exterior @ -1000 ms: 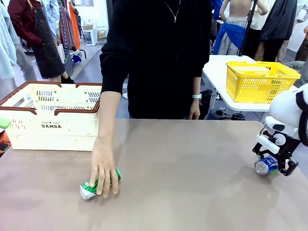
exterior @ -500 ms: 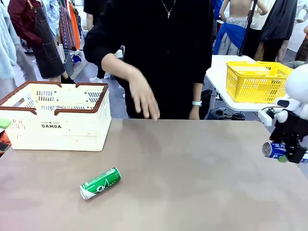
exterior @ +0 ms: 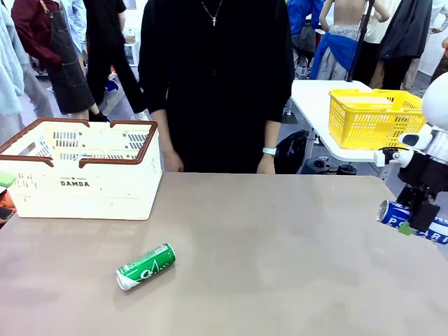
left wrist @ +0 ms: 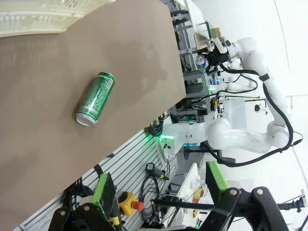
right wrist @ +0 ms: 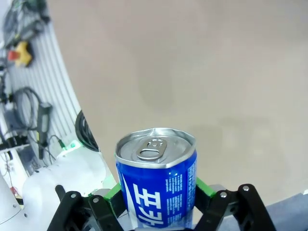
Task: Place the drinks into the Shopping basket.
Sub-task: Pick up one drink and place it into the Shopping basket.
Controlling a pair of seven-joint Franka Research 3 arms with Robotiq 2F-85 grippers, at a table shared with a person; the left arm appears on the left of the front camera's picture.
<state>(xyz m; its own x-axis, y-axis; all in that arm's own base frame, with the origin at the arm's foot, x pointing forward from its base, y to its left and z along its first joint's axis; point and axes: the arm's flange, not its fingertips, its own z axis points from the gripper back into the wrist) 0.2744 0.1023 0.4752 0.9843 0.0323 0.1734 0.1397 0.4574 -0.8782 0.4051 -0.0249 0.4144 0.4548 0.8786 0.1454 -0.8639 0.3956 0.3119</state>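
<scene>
Fingers of the right gripper (right wrist: 156,204) are pinched on the blue can (right wrist: 157,178), which is held clear of the table (exterior: 280,245) by its right edge. Fingers of the left gripper (left wrist: 161,192) are spread wide, with nothing between them. One green can (exterior: 145,266) is seen lying on its side on bare tabletop near the front, apart from the Shopping basket (exterior: 84,189) at the far left; open surface is seen all around it
</scene>
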